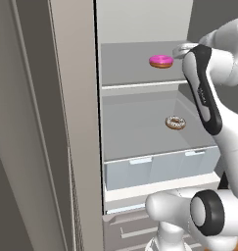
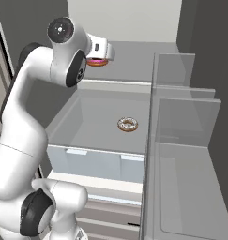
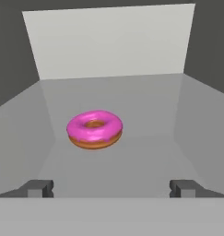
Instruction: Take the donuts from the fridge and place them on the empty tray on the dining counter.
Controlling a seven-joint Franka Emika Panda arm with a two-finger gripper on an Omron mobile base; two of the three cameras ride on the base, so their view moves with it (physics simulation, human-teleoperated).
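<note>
Grey shelves were seen inside the open fridge [image 1: 140,122], with a pale drawer [image 1: 159,169] below them. The pink donut [image 3: 94,129] lay flat on the upper shelf [image 3: 132,106], and the brown speckled donut [image 1: 175,122] lay on the shelf beneath, well apart from it. The gripper [image 3: 111,188] was held at the front of the upper shelf, pointed at the pink donut, its fingertips [image 3: 38,188] spread wide with nothing between them; the donut lay ahead of them, untouched and a little off toward one fingertip. The step in hand was judged to be the reach for the first donut. For the next move, the hand would need to be carried forward and lined up so that the ring sat between the fingers, then lowered and closed before anything was lifted out.
</note>
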